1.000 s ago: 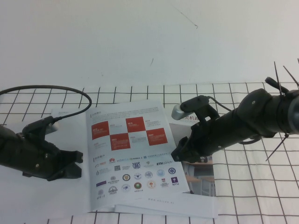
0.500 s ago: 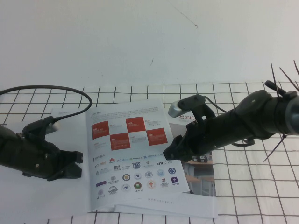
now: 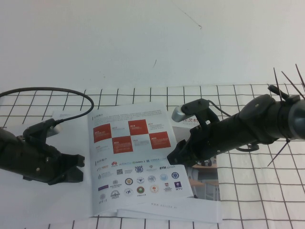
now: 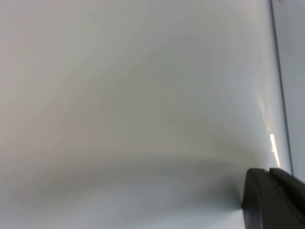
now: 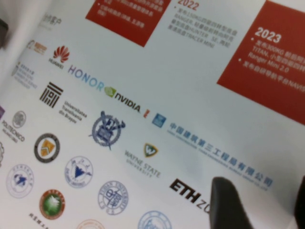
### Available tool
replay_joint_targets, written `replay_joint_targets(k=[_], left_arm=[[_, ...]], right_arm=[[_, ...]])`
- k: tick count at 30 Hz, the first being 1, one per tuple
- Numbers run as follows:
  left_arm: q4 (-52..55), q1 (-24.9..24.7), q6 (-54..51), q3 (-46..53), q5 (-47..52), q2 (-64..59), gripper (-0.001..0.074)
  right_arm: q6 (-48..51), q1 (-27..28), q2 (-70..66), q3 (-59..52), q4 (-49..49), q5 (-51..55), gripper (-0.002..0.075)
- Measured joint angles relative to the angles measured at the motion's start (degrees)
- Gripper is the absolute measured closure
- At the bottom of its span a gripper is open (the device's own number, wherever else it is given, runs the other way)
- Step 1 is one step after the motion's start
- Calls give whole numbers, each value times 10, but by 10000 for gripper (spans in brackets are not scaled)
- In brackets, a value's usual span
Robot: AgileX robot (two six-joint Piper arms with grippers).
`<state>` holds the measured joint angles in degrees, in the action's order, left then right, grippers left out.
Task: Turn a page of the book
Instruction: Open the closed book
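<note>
The book (image 3: 143,162), a thin glossy brochure, lies open on the table (image 3: 143,43) near the near edge, about midway between the table's left and right edges. It rests on a white cloth with a black grid (image 3: 252,191) that covers the near part of the table. The far part of the table is bare white.

The page (image 3: 136,152) faces up. It shows red squares in a checker pattern toward its far end and rows of small logos toward its near end. In the right wrist view the page (image 5: 143,95) reads HONOR, NVIDIA, ETH, Wayne State, and year labels 2022 on a white square and 2023 on a red square.

Under the book's right side, a second brochure (image 3: 207,179) shows Chinese title characters and a classroom photo.

Right pincer (image 3: 175,153) sits low at the page's right edge, beside the lower red square and the logo rows. Its fingers (image 5: 228,202) are spread, two dark tips apart just over the ETH logo, nothing between them. Cannot tell whether they touch the paper.

Left pincer (image 3: 71,172) sits at the book's left edge, toward the table's near left corner, a black cable (image 3: 57,93) looping behind it. Its wrist view shows only blank white paper and one dark fingertip (image 4: 274,198); its fingers are pressed together.
</note>
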<state>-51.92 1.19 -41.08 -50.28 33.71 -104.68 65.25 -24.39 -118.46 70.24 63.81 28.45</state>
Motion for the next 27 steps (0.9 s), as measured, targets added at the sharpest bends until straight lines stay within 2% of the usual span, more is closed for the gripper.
replay_joint_targets(k=[7,20,27], left_arm=[[0,0,0,0,0,0,738],[0,0,0,0,0,0,738],[0,0,0,0,0,0,738]], right_arm=[[19,0,-4,0,21,14,407],[166,5,-28,1,204,125,406],[205,1,-28,1,245,163,405]])
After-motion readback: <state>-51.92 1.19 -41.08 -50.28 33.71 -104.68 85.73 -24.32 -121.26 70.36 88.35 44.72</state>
